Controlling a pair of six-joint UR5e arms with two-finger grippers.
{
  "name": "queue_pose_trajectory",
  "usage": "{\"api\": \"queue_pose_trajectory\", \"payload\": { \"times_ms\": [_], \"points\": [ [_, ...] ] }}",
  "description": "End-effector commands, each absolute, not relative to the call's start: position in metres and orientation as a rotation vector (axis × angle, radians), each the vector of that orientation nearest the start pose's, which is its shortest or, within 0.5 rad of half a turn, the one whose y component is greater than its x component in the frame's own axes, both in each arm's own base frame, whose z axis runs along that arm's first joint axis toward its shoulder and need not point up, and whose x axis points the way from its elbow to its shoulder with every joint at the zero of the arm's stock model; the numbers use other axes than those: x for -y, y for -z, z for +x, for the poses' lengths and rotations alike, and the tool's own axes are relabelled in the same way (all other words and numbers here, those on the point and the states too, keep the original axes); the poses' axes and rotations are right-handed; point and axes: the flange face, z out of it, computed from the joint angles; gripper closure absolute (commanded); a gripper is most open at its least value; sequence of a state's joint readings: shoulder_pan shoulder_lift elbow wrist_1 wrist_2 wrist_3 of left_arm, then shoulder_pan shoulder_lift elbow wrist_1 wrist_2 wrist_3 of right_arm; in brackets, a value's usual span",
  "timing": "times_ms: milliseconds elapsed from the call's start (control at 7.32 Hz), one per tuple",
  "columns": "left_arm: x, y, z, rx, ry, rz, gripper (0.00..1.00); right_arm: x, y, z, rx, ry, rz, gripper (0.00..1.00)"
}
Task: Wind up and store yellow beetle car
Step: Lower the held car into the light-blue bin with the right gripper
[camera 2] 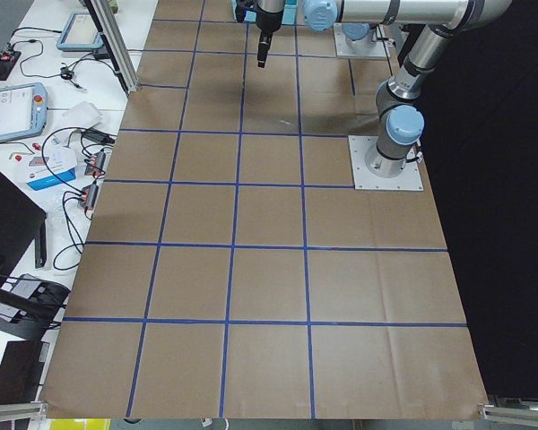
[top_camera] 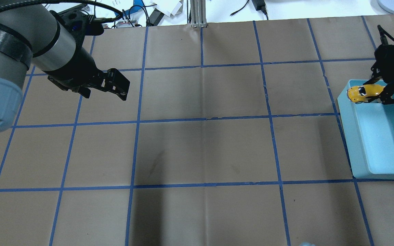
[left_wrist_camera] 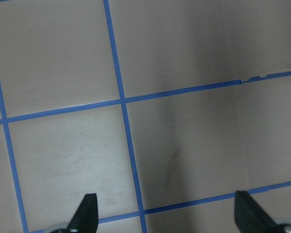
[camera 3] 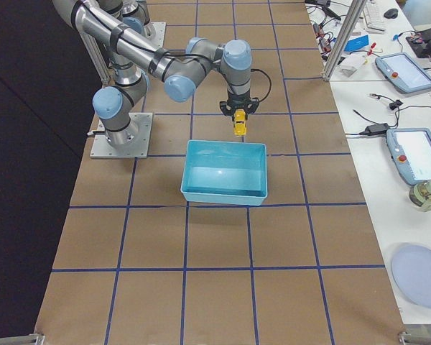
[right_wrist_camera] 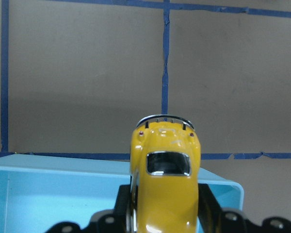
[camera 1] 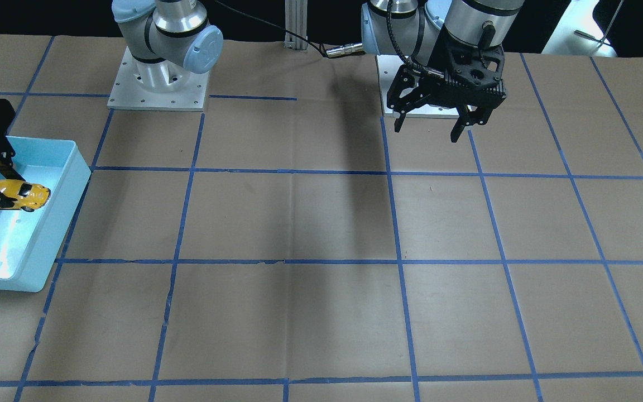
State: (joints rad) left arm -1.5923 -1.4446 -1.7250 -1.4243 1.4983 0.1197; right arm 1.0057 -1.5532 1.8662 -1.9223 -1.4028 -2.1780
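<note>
The car (right_wrist_camera: 165, 194) was seen clamped by its flanks in the right end effector (top_camera: 384, 92), raised over the bin (camera 1: 53, 229). One end was poked out past the bin wall that faces the middle of the desk (camera 1: 299, 223). The left end effector (camera 1: 427, 129) was held well away from the bin, above bare desk, its fingers spread and nothing between them.

The toy was judged to be light and rigid, and unlikely to be crushed by a firm pinch. Its glossy, rounded shell was thought slippery. A hold low on the sides, between the wheel arches, was reckoned safest, since the roof and bonnet curve away from flat pads. The free-rolling wheels were expected to let it creep if it were set down on a slope. A gentle release close to the bin floor was therefore thought wise.

Much was left unseen. The wheels, the underside and the points of contact were masked in the wrist view by the body of the car itself. The right end effector was cut off by the frame edge in both the front and overhead views, and only a strip of the bin appeared in the view from the left end. The car's height above the bin floor could not be gauged, nor could it be told whether the spring had been wound.
</note>
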Motion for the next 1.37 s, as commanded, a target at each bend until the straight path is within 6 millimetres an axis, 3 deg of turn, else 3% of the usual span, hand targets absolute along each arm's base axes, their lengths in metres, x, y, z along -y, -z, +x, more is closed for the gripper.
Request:
{"api": "queue_pose_trajectory", "payload": {
  "times_ms": [0, 547, 820, 1230],
  "points": [
    [0.446, -0.489, -0.149, -3.185, 0.201, 0.234, 0.00, 0.467, -0.355, -0.178, -2.136, 0.284, -2.280, 0.63],
    [0.446, -0.485, -0.150, -3.192, 0.190, 0.230, 0.00, 0.449, -0.326, -0.196, -2.126, 0.233, -2.287, 0.60],
    [0.448, -0.481, -0.151, -3.207, 0.176, 0.224, 0.00, 0.452, -0.313, -0.211, -2.100, 0.174, -2.332, 0.59],
    [0.450, -0.484, -0.146, -3.196, 0.204, 0.186, 0.00, 0.462, -0.276, -0.225, -2.087, 0.150, -2.303, 0.58]
  ]
}}
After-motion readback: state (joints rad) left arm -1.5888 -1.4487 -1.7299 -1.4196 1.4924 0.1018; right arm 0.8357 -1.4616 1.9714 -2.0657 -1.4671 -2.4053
